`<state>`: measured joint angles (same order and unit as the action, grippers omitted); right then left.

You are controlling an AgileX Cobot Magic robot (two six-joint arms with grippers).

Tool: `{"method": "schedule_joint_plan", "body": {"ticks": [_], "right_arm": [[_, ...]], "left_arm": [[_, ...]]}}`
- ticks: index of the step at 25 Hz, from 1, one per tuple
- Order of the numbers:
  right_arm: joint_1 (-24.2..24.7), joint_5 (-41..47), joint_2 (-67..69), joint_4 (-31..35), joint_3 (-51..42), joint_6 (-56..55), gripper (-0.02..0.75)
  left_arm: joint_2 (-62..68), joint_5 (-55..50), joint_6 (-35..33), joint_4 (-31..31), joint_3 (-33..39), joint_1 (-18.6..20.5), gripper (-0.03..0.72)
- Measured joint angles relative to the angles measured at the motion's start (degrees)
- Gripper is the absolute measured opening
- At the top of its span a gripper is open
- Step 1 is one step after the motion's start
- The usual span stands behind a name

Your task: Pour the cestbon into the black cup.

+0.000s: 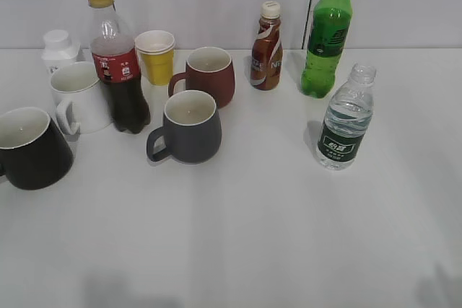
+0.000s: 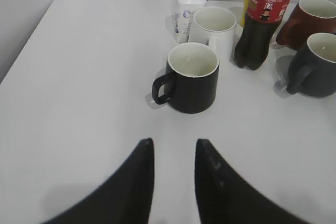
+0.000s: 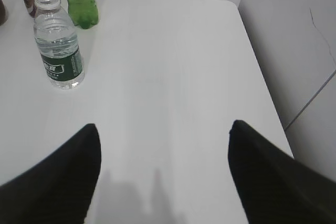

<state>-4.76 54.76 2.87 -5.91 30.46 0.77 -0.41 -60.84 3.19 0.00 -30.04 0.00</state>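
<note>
Right tool, jaws wide, sits well apart from cestbon.

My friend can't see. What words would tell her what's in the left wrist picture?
A black cup with a pale inside stands on a white table, its handle pointing left. The left gripper sits in front of it, holding nothing. Behind are a white mug, a cola bottle and two more mugs.
</note>
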Motion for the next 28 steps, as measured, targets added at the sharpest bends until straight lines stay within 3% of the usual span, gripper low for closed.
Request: {"method": "schedule_joint_plan", "body": {"ticks": [13,18,23,28], "right_arm": [[0.0,0.0,0.0,0.0,0.0,0.0,0.582],[0.0,0.0,0.0,0.0,0.0,0.0,0.582],[0.0,0.0,0.0,0.0,0.0,0.0,0.582],[0.0,0.0,0.0,0.0,0.0,0.0,0.582]], "left_arm": [[0.0,0.0,0.0,0.0,0.0,0.0,0.218],[0.0,2.5,0.0,-3.7,-0.8,0.0,0.218],[0.7,20.8,0.0,-4.5,-0.5,0.0,0.218],[1.3,40.7,0.0,-2.0,4.7,0.0,0.218]]}}
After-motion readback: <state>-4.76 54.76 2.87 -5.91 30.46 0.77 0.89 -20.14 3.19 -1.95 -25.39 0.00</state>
